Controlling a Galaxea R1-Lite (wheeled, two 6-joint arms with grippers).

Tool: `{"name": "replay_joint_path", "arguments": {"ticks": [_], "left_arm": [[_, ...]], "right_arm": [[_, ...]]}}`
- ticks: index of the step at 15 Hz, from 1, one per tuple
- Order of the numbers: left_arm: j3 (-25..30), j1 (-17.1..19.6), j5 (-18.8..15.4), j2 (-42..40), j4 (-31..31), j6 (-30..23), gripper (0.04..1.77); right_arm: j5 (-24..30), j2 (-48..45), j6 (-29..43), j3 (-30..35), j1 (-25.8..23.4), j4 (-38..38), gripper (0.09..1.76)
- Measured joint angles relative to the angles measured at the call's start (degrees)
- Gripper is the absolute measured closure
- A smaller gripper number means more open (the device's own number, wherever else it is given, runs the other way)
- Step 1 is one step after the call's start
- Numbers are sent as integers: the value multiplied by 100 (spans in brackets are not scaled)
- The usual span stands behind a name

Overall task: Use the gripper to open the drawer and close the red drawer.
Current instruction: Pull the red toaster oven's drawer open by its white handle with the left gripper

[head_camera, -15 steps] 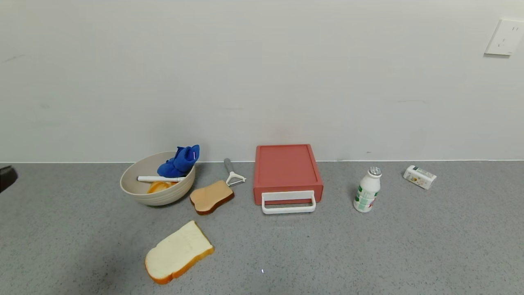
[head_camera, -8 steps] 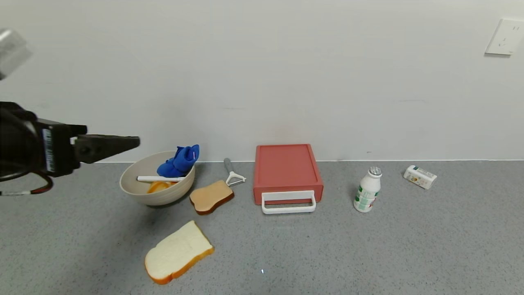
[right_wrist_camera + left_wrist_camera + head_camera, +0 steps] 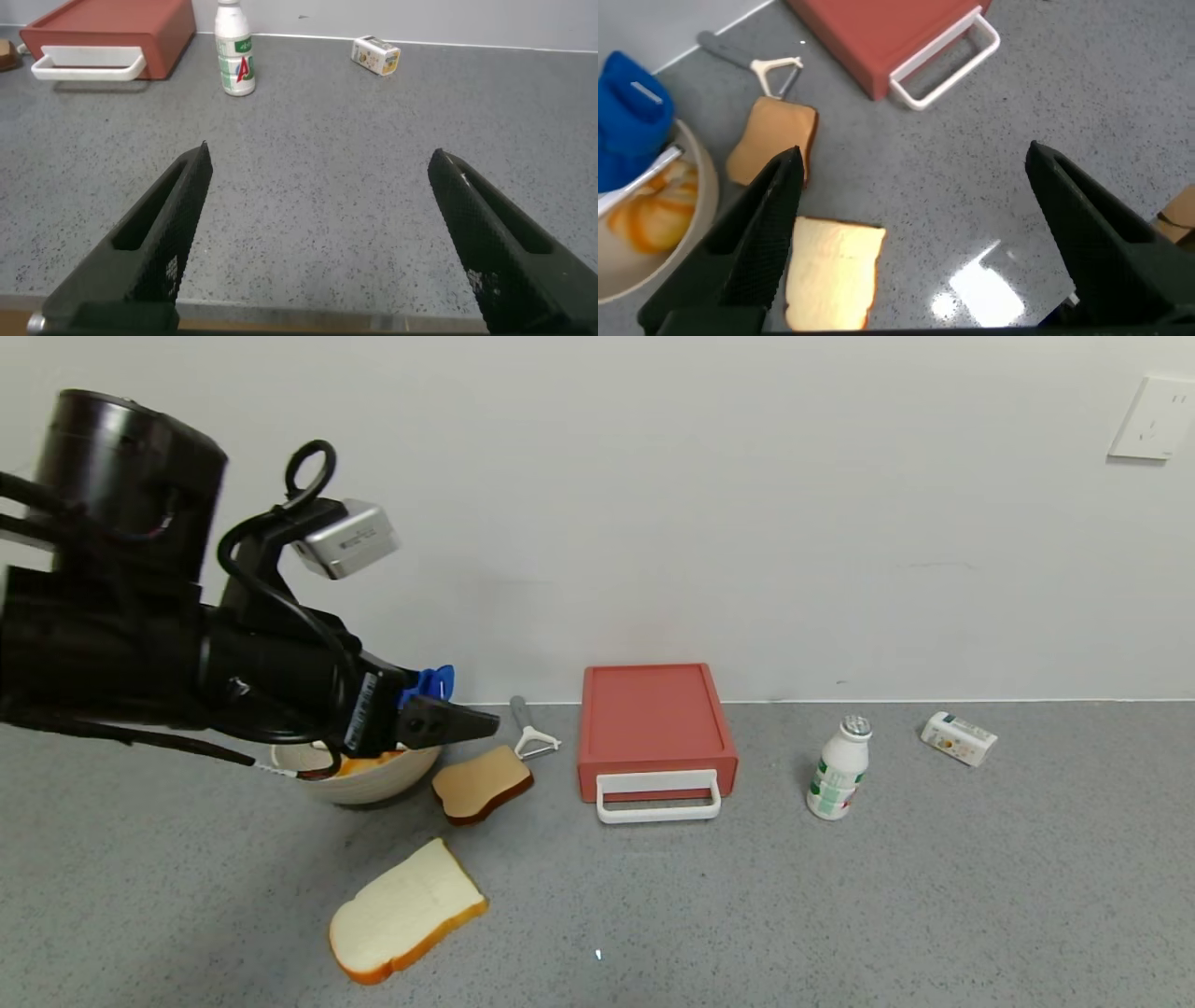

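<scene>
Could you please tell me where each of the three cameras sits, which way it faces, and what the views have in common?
Head view: from the robot's head, looking forward and down at the grey counter and wall; the left gripper reaches in over the bowl.
Left wrist view: from the left wrist, looking down between its open fingers at the bread slices and drawer.
Right wrist view: from the right wrist, low, looking across the counter between its open fingers.
Shared: the drawer and its white handle appear in all three.

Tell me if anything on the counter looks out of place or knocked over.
Mostly tidy. The small carton lies on its side near the wall, and two bread slices sit bare on the countertop. The drawer looks shut and square.
</scene>
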Motion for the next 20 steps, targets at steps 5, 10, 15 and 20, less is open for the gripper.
{"name": "replay_joint_path", "arguments": {"ticks": [5, 10, 15, 20], "left_arm": [[-190, -441, -11, 711, -24, -41, 9], [-263, -483, 6, 918, -24, -30, 77], [-432, -524, 57, 989, -24, -37, 170], [-1028, -857, 113, 1339, 50, -196, 170]], "right_arm": [[2, 0, 0, 0, 0, 2, 15], [0, 0, 0, 0, 0, 2, 15], [0, 0, 0, 0, -1, 5, 15], [-1, 0, 0, 0, 0, 5, 15]]}}
